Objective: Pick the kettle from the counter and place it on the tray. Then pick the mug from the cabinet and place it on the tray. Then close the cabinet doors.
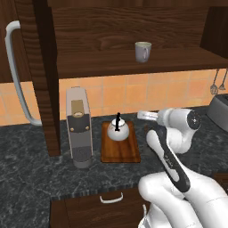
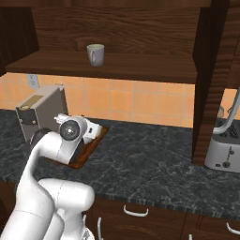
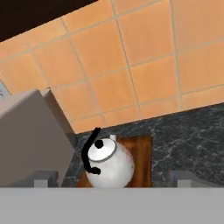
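Now the kettle is seen standing upright on the tray, toward its back edge, so the first part of the task is judged as done. The mug is on the cabinet shelf, near its front edge, with its handle turned to the right in the left base view. The gripper is held just beside the kettle, above the counter; its fingers are open, because the tips are visible wide apart in the hand view. For the next step, the hand should first be lifted straight away from the black kettle handle, so that the kettle is not pushed toward the coffee machine. Then the mug is best approached from the front, level with the shelf, and gripped across its body, not by its handle.
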